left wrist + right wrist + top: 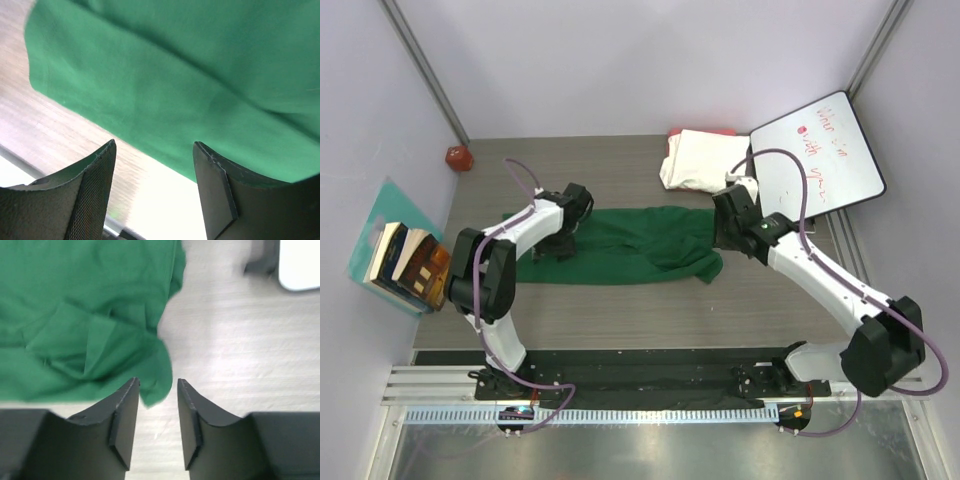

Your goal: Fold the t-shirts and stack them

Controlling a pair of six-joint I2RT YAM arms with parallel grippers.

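Observation:
A dark green t-shirt (630, 245) lies folded into a long band across the middle of the table. My left gripper (563, 235) hovers over its left end. In the left wrist view the jaws (154, 145) stand open with the green cloth's edge reaching in between their tips. My right gripper (722, 238) is over the shirt's right end. Its jaws (157, 382) are open, and a loose corner of the green shirt (85, 315) lies on the table under the gap, unclamped. A cream-white folded t-shirt (700, 160) sits at the back on a red-pink cloth edge (705, 132).
A whiteboard (820, 150) with red writing leans at the back right, close to my right arm; its corner (300, 265) shows in the right wrist view. Books (405, 262) on a teal sheet stand at the left edge. A small red object (458, 157) sits in the far left corner.

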